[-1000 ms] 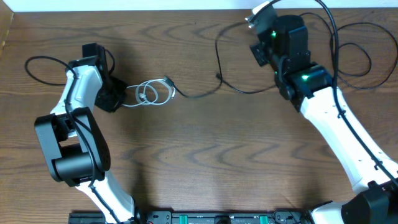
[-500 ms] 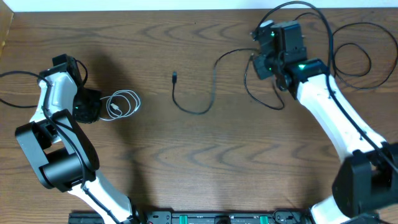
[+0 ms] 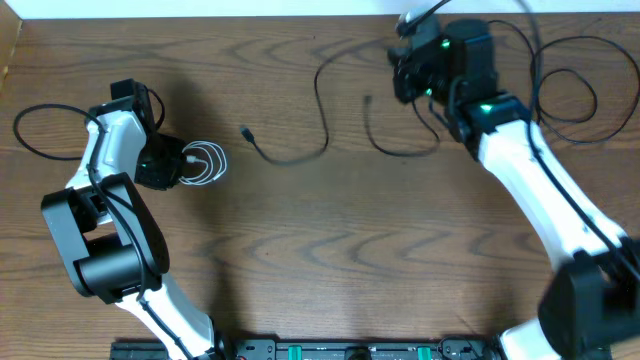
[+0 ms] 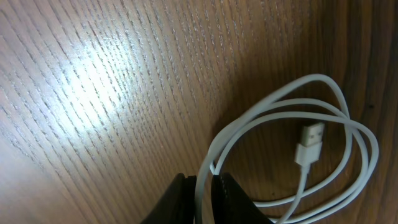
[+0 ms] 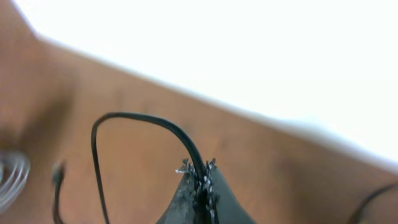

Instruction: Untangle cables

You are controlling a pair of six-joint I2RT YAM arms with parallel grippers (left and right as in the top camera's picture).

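Left wrist view: left gripper [image 4: 204, 186] fingers are slightly open around the coiled white cable [image 4: 323, 79], with its USB plug [image 4: 309, 142] lying inside the coil. Right gripper [image 5: 202, 180] is pinched shut on a black cable [image 5: 143, 117]. That cable's free plug [image 3: 245, 131] is seen, near the coil but apart from it, on the wood-grain table [image 3: 330, 250]. A white wall [image 5: 249, 50] is seen beyond the table edge.

Your coiled white cable [image 3: 203, 162] is free now! A second ago it sat hooked to the thin black cable [image 3: 300, 155]. Your left gripper [image 3: 168, 166] has dragged it left across the bench [image 3: 330, 260], then eased back a touch to the right. Your right gripper [image 3: 412, 78] has swung up and left since half a second ago. The black plug end [image 3: 245, 131] has slid left too and now lies apart from the coil.
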